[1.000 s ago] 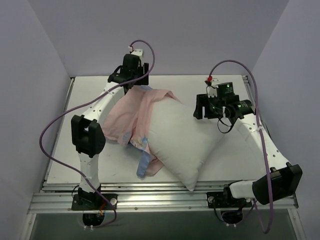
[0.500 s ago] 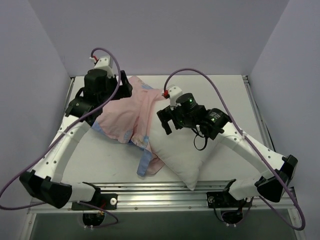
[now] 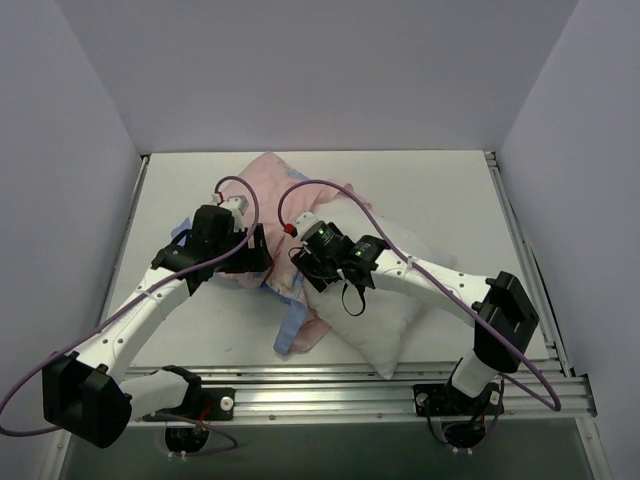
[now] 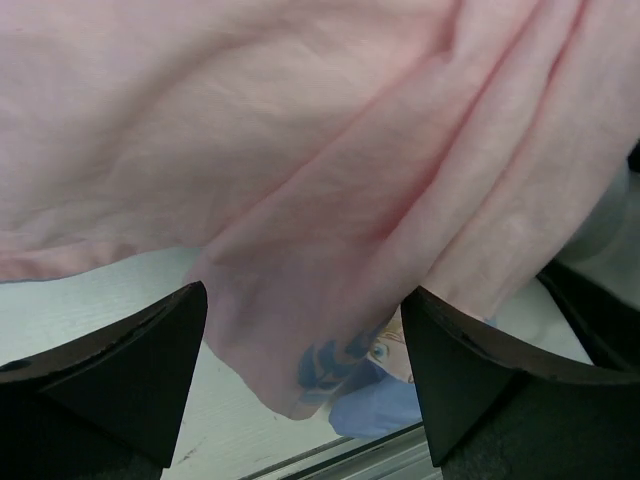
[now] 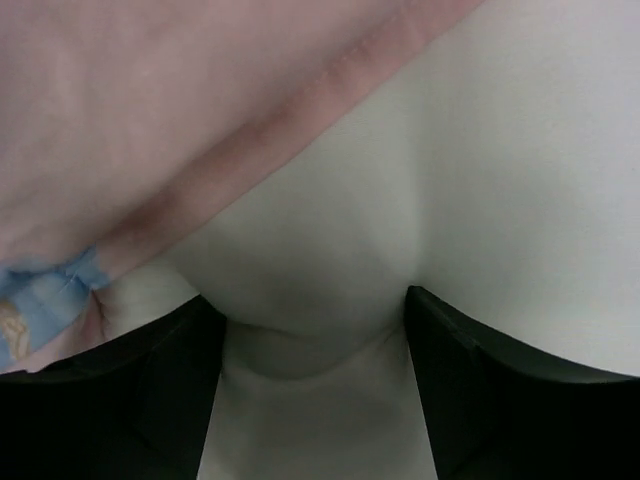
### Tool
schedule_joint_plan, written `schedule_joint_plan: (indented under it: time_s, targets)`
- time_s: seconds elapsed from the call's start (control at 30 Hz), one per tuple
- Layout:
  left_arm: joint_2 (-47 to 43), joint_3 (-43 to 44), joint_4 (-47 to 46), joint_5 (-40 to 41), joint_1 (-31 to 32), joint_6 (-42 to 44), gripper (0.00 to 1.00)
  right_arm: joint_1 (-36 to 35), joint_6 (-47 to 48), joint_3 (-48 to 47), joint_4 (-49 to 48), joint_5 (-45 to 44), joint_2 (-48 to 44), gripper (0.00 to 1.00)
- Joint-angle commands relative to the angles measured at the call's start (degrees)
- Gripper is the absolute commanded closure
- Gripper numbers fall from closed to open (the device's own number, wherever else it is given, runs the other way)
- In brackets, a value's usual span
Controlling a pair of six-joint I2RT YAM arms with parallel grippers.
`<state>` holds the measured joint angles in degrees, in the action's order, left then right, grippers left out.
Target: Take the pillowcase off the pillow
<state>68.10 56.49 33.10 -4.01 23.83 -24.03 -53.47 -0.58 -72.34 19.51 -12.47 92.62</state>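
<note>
The pillowcase (image 3: pixel 268 183) lies inside out, pale pink with blue edges, bunched at the table's middle left over the pillow's left end. The white pillow (image 3: pixel 395 305) lies diagonally at centre right. My left gripper (image 3: pixel 262 252) is open at the pillowcase's left side. In the left wrist view the pink fabric (image 4: pixel 300 150) hangs between its spread fingers (image 4: pixel 150 350), with a blue printed patch (image 4: pixel 375 400) below. My right gripper (image 3: pixel 303 268) is open and presses on the pillow's left edge. In the right wrist view the pillow (image 5: pixel 480 180) bulges between its fingers (image 5: pixel 460 370), beside the pillowcase hem (image 5: pixel 120 120).
The white table (image 3: pixel 450 190) is walled at the back and both sides. A metal rail (image 3: pixel 320 385) runs along the near edge with both arm bases. A blue strip of the pillowcase (image 3: pixel 290 328) trails toward the front.
The left arm has swung in from the back of the table, the right one from the right, and both have come down. The left gripper now sits at the pillowcase's left side, the right on the pillow's left edge. The pillowcase is spread a little wider.
</note>
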Motion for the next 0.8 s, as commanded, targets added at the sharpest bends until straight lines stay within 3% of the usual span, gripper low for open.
schedule_joint_plan:
  time_s: [0.0, 0.03, 0.07, 0.13, 0.27, 0.37, 0.4, 0.43, 0.53, 0.77]
  targets:
    - [-2.0, -0.9, -6.9, -4.2, 1.3, 2.6, 0.14, 2.0, -0.7, 3.0, -0.9, 1.9, 1.5, 0.4]
    - [-1.8, -1.1, -7.4, -4.0, 1.8, 2.8, 0.14, 2.1, -1.1, 3.1, -1.5, 2.7, 1.6, 0.55]
    - [-1.4, -1.8, -8.1, -3.6, 3.0, 3.3, 0.14, 2.2, -1.4, 3.3, -2.4, 3.7, 1.8, 0.82]
    - [-0.8, -2.3, -9.6, -1.5, 4.4, 4.3, 0.15, 2.6, -2.0, 3.4, -3.0, 4.4, 2.0, 1.0]
    - [2.8, -2.3, -10.1, 2.6, 5.4, 5.2, 0.21, 3.1, -2.5, 3.2, -3.3, 5.4, 1.3, 1.0]
    - [4.5, -1.7, -9.2, 9.0, 5.2, 5.2, 0.39, 3.8, -2.7, 2.7, -2.2, 4.9, -0.7, 1.0]
    - [4.8, -1.5, -9.0, 10.7, 5.0, 4.8, 0.47, 4.0, -2.8, 2.7, -1.9, 4.2, -2.3, 1.0]
    - [4.9, -0.7, -8.9, 12.2, 4.0, 4.3, 0.67, 4.9, -2.8, 2.8, -1.6, 3.4, -3.3, 1.0]
    - [5.4, 1.2, -9.0, 16.7, 0.1, 2.5, 0.97, 7.3, -3.5, 3.4, 0.1, 2.3, -7.8, 1.0]
    - [9.6, 5.2, -7.7, 29.8, -10.0, -2.9, 0.98, 17.2, -3.6, 3.1, 8.7, 1.5, -19.0, 1.0]
